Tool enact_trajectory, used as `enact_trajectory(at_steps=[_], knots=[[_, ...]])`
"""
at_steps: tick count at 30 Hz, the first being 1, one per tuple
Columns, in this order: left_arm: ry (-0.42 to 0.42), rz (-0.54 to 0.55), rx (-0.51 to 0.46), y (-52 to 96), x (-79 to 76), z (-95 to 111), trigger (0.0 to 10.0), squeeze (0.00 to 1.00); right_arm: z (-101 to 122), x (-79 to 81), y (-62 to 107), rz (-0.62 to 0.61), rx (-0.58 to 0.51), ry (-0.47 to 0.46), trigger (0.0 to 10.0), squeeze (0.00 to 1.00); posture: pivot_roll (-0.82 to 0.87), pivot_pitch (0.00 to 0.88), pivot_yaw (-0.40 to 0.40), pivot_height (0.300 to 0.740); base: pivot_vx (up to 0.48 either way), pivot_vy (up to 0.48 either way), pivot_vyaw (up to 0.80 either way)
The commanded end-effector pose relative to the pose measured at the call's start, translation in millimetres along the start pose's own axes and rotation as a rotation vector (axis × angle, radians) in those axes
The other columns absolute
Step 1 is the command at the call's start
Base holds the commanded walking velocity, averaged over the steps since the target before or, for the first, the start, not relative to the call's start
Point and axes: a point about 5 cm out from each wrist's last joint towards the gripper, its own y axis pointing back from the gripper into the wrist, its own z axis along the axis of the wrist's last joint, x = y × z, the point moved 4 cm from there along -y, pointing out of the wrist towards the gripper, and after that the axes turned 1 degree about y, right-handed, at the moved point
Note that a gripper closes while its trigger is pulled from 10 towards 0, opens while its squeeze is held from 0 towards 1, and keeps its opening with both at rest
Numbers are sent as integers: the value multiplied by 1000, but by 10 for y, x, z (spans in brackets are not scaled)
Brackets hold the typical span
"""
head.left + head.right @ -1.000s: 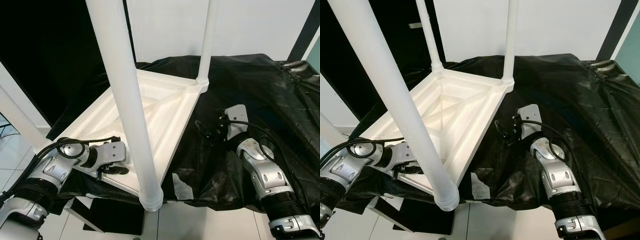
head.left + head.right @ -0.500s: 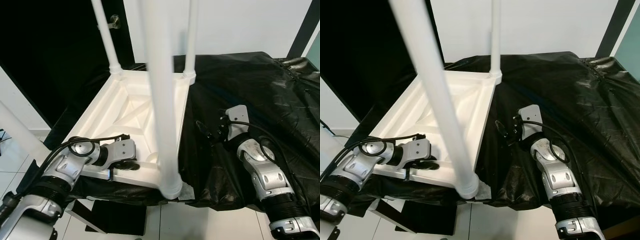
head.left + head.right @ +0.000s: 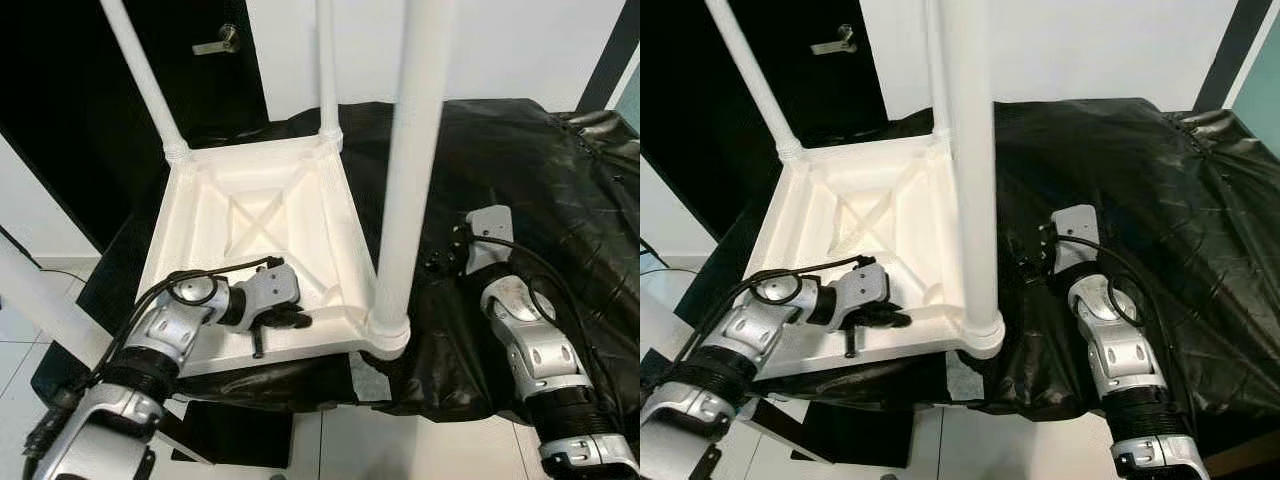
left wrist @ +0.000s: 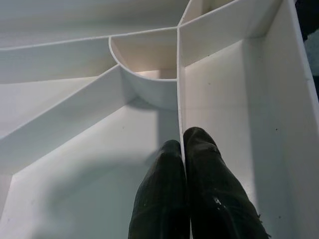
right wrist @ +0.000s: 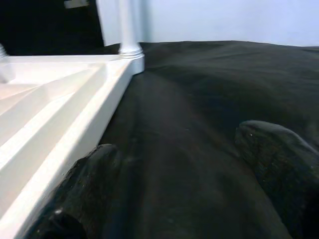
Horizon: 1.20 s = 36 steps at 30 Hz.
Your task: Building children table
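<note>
The white children's table (image 3: 270,215) lies upside down on a black-sheeted surface (image 3: 560,170), legs (image 3: 415,150) upward, exposing its ribbed underside. The left gripper (image 4: 185,189), fingers closed, grips a rib near the front edge, apparently to steady or turn the tabletop. The right gripper (image 5: 179,194), fingers spread and empty, hovers just above the sheet beside the table's edge.

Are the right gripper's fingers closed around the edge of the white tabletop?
No. The right gripper has its fingers spread apart over the black cover, beside the white tabletop.
</note>
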Motion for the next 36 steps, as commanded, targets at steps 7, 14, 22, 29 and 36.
enact_trajectory(at_steps=[7,14,22,29,36], knots=[[113,455,-95,240,498,64,10000,1000,-78,-38,61,-62,13,-31,10000,0,-59,0,60,740,0,0,0],[125,428,-160,464,432,115,10000,0,-66,0,167,-63,-23,-45,10000,0,-60,0,58,740,0,0,0],[135,447,-170,715,386,106,10000,0,-62,90,226,-36,-36,-77,10000,0,-39,0,40,740,0,0,0],[239,565,-326,1218,262,114,10000,0,-29,162,275,-1,-60,-97,10000,0,-29,0,41,740,0,0,0],[390,739,-540,1484,153,182,10000,0,-24,178,272,-7,-63,-107,10000,0,-18,0,43,740,0,0,0]])
